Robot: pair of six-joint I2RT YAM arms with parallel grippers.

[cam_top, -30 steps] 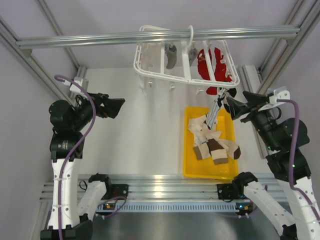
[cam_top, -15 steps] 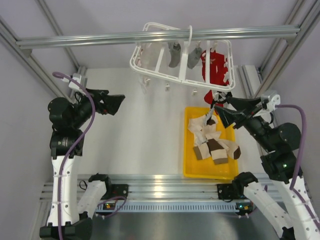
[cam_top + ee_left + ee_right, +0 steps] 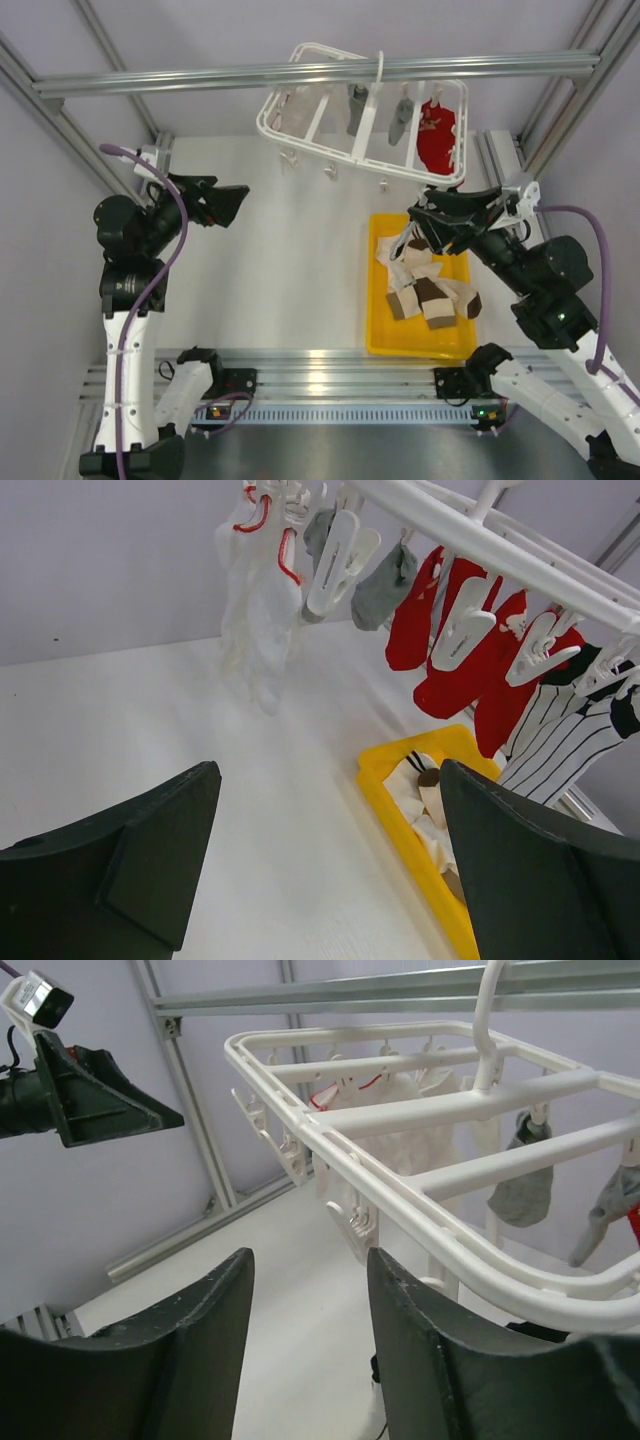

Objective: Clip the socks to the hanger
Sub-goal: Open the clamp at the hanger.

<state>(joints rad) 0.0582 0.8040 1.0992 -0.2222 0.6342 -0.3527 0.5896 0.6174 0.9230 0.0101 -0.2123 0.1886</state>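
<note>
White tabletop (image 3: 290, 250) between pale lilac walls (image 3: 40, 300), under an aluminium rail (image 3: 200, 77). A white plastic drying hanger (image 3: 350, 154) hangs from it. The left wrist view shows a pinstriped cloth (image 3: 560, 750). Cream-and-brown socks (image 3: 428, 290) lie in a yellow tray (image 3: 400, 338), beneath the empty, parted right gripper (image 3: 424, 228). The left gripper (image 3: 238, 205) gapes wide, well apart.

Plain white table (image 3: 290, 260) here, smooth matte top. Sitting flat right on it is a yellow tray (image 3: 420, 340), over on the right half, long side running front to back, near end by the front edge.
</note>
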